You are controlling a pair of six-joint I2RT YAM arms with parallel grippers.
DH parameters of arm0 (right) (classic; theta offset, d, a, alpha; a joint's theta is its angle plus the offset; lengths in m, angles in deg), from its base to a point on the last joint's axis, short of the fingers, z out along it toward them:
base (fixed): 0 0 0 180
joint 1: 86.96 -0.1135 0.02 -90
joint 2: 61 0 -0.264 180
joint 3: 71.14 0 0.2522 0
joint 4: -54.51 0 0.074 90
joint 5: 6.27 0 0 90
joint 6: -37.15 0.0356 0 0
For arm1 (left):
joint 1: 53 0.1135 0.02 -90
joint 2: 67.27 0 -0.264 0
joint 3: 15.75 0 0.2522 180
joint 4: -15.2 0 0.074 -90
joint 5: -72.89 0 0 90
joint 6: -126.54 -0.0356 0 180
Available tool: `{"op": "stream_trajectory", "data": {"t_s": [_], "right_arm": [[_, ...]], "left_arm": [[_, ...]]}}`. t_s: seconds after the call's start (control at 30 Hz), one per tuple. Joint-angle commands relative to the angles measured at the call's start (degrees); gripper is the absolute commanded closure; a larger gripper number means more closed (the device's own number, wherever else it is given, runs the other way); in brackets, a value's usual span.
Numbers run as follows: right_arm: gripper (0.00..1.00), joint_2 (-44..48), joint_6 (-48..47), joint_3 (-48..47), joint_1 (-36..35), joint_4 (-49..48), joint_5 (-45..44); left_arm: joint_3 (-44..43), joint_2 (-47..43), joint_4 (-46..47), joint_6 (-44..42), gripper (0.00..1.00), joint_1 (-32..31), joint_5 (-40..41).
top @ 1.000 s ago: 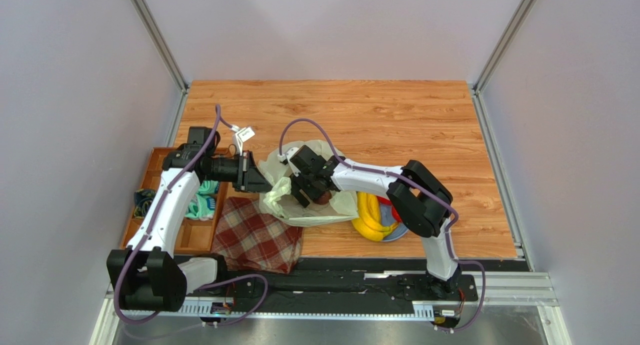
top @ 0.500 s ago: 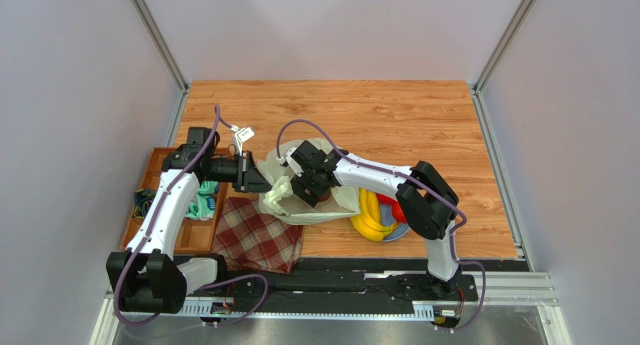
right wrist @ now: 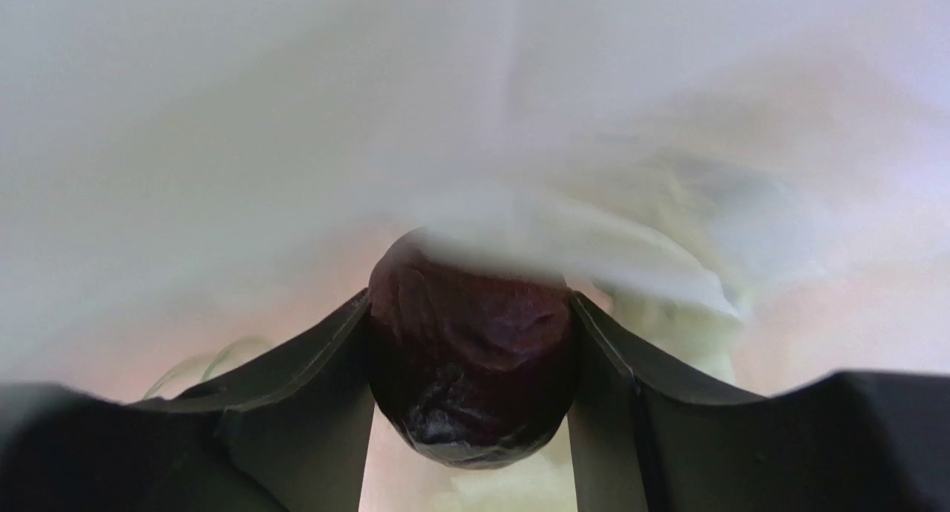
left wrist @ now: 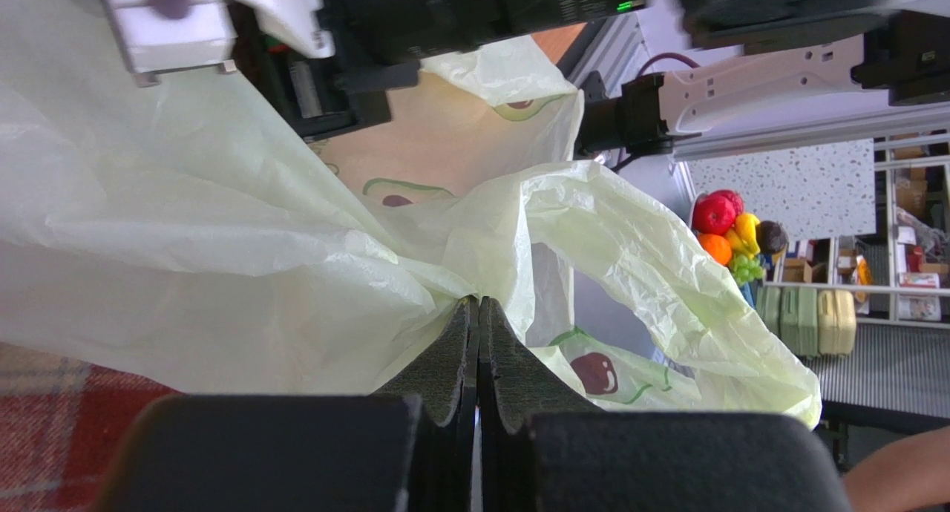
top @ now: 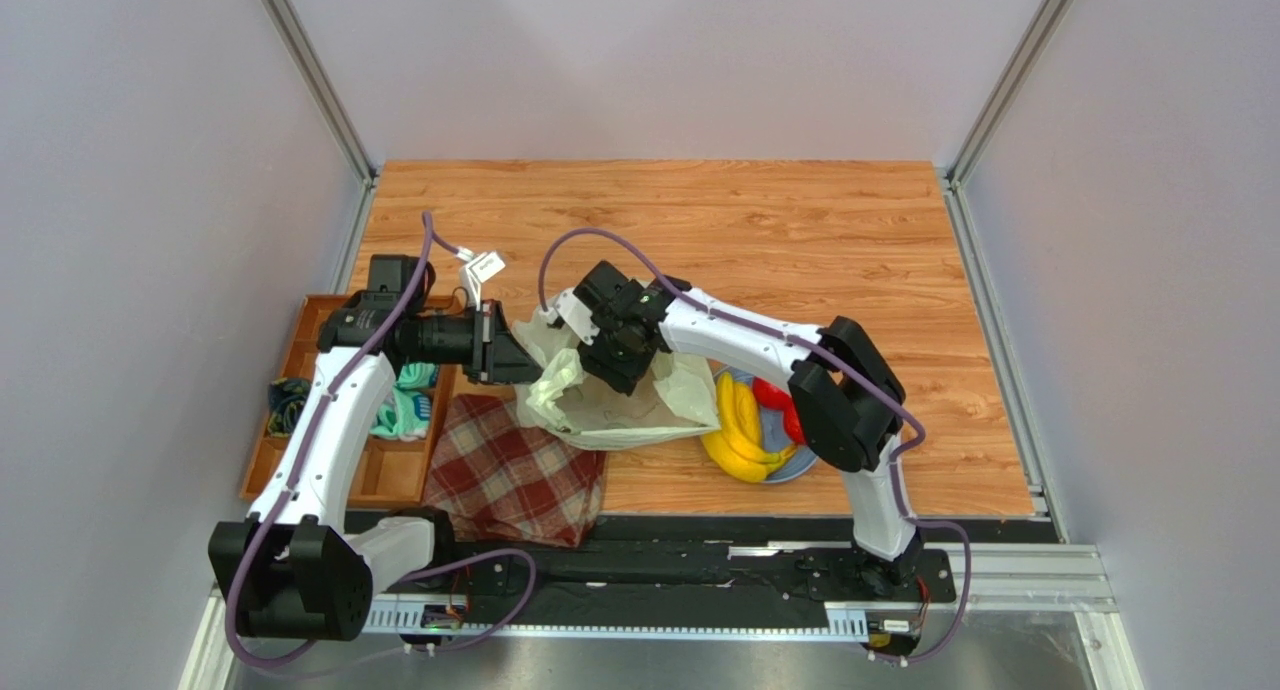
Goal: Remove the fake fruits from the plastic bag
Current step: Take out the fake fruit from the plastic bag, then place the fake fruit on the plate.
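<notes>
Plastic bag (left wrist: 223,256) crinkly, translucent, purple fruit (right wrist: 472,356) wrinkled

The plastic bag (left wrist: 624,245) is thin and crinkly, the purple fruit (right wrist: 474,362) is shiny, the table (top: 781,225) is smooth wood

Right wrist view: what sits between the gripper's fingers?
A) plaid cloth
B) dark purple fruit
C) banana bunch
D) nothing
B: a dark purple fruit fills the gap of the right gripper, with both fingers against it, inside the bag.
</notes>
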Motion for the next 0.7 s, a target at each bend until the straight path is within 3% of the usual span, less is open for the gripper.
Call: {"op": "stream_trajectory", "data": {"t_s": [0.0, 0.13, 0.27, 0.47, 0.67], "right_arm": [[0.62, 10.2, -3.0, -10.1, 0.2, 8.7, 3.5], [0.62, 19.2, -4.5, -10.5, 0.4, 14.6, 9.8], [0.61, 27.6, -5.2, -4.4, 1.6, 19.3, 8.3], [0.59, 40.4, -6.3, 10.1, 12.8, 20.6, 7.3], [0.59, 42.0, -13.5, 23.8, 21.2, 15.0, 4.2]], "left_arm": [[-1.9, -0.5, 3.2, 0.6, 1.0, -0.2, -1.7], [-7.1, 4.6, 1.4, -6.4, 1.0, -0.2, 0.2], [-10.1, 8.3, 2.3, -6.9, 1.0, -0.3, -0.1], [-8.6, 6.1, 7.3, -4.5, 1.0, -0.6, 2.4], [-7.2, 5.9, 7.2, -5.5, 1.0, -0.6, 3.1]]}}
